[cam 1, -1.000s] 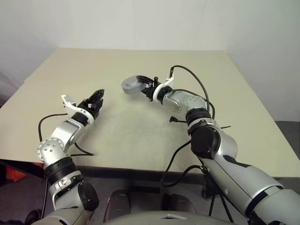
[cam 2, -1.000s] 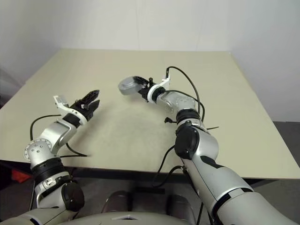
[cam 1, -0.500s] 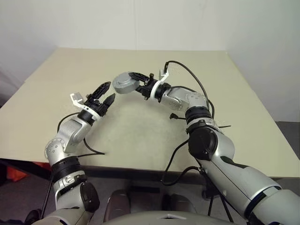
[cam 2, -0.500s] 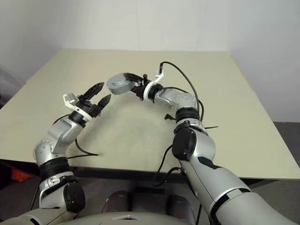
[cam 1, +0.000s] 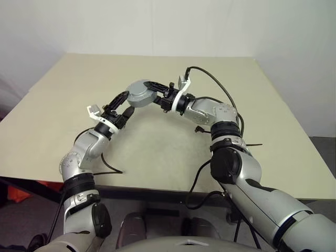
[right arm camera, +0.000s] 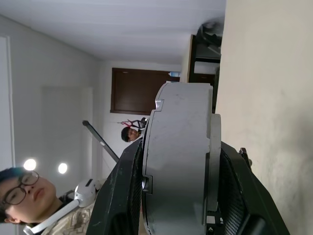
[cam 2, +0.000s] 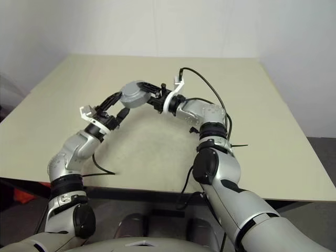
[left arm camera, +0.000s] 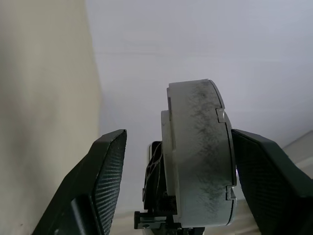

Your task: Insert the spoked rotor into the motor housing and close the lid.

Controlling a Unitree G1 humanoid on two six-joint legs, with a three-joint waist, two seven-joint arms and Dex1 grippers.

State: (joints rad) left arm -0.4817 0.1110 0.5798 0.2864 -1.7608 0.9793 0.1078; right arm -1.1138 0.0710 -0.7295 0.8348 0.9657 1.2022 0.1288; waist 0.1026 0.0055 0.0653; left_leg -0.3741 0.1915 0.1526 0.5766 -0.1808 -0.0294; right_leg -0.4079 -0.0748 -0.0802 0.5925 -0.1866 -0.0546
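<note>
My right gripper (cam 1: pixel 148 93) is shut on the motor housing (cam 1: pixel 139 93), a squat grey metal cylinder with a notched rim, and holds it roughly level above the table (cam 1: pixel 157 149). My left gripper (cam 1: pixel 125 103) is open right beside it. In the left wrist view the housing (left arm camera: pixel 198 156) stands between the two spread fingers (left arm camera: pixel 105 171), with a gap on the left side only. In the right wrist view both black pads (right arm camera: pixel 124 196) press on the housing (right arm camera: pixel 178 161). The spoked rotor is out of view. I cannot tell the lid apart from the housing body.
The beige table runs wide on all sides below the arms, with white walls behind. Black cables (cam 1: pixel 202 165) trail from the right arm over the front edge. Two people (right arm camera: pixel 22 196) show in the right wrist view, beyond the table.
My left gripper has swung right and up and rolled, ending around the housing. My right gripper has carried the housing left and a little up, toward the left gripper.
</note>
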